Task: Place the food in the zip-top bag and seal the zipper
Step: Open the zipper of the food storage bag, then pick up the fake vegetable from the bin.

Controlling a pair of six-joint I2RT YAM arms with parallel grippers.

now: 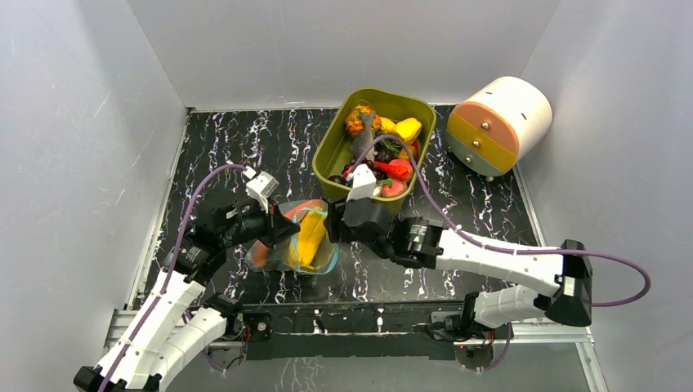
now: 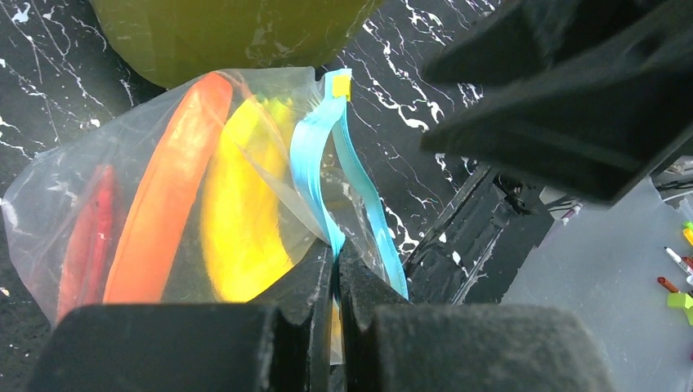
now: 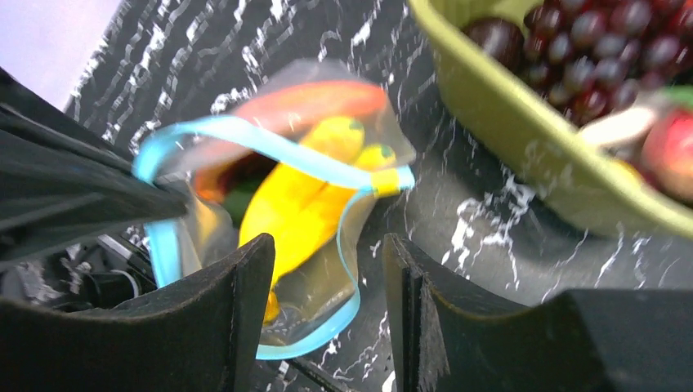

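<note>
The clear zip-top bag (image 1: 298, 239) lies on the black marbled table in front of the olive tub. It holds a yellow piece (image 2: 241, 204), an orange piece (image 2: 167, 188) and a red piece (image 2: 86, 237). My left gripper (image 2: 337, 253) is shut on the teal-blue zipper strip (image 2: 315, 155) at the left side of the bag's mouth. The mouth gapes open in the right wrist view (image 3: 270, 147). My right gripper (image 3: 327, 269) is open, its jaws either side of the bag's near rim (image 3: 347, 306), not touching it. More toy food (image 1: 384, 155) fills the tub.
The olive-green tub (image 1: 327, 155) stands just behind the bag, close to my right gripper (image 1: 337, 219). A white drum with orange and yellow drawers (image 1: 498, 122) sits at the back right. White walls enclose the table on three sides.
</note>
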